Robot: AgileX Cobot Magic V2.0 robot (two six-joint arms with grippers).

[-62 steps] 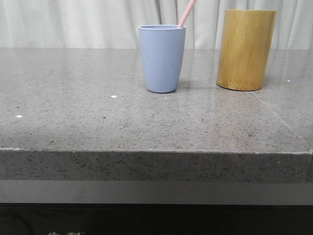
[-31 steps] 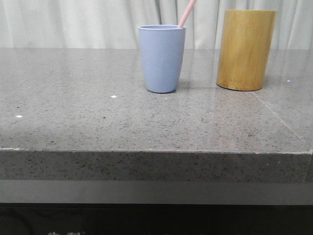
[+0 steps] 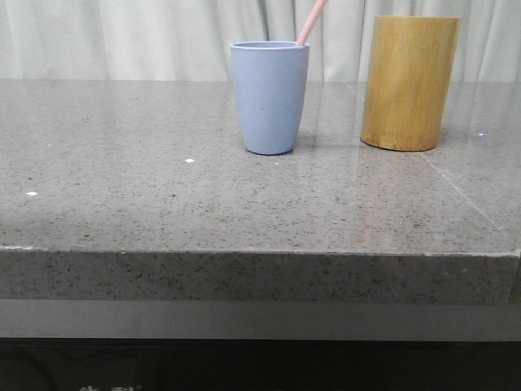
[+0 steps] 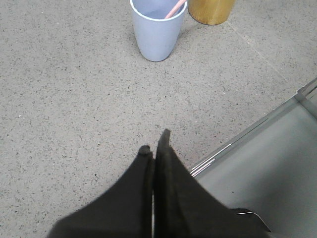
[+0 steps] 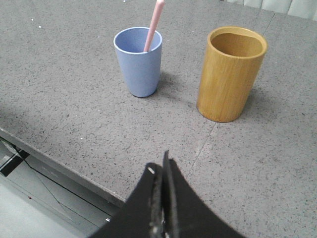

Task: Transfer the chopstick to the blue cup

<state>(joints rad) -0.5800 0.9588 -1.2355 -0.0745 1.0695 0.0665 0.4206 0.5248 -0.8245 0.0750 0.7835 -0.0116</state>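
The blue cup [image 3: 269, 98] stands upright on the grey stone table [image 3: 163, 204], with a pale pink chopstick [image 3: 311, 22] leaning out of it toward the right. The cup [image 4: 157, 30] and chopstick [image 4: 173, 9] also show in the left wrist view, and in the right wrist view the cup [image 5: 138, 68] holds the chopstick [image 5: 153, 26]. My left gripper [image 4: 154, 144] is shut and empty, well back from the cup near the table's front edge. My right gripper [image 5: 161, 163] is shut and empty, also near the front edge. Neither gripper shows in the front view.
A taller tan bamboo holder [image 3: 409, 83] stands to the right of the cup; its inside looks empty in the right wrist view [image 5: 231, 73]. The table's front edge [image 3: 260, 252] drops off; a metal frame [image 4: 247, 148] lies below it.
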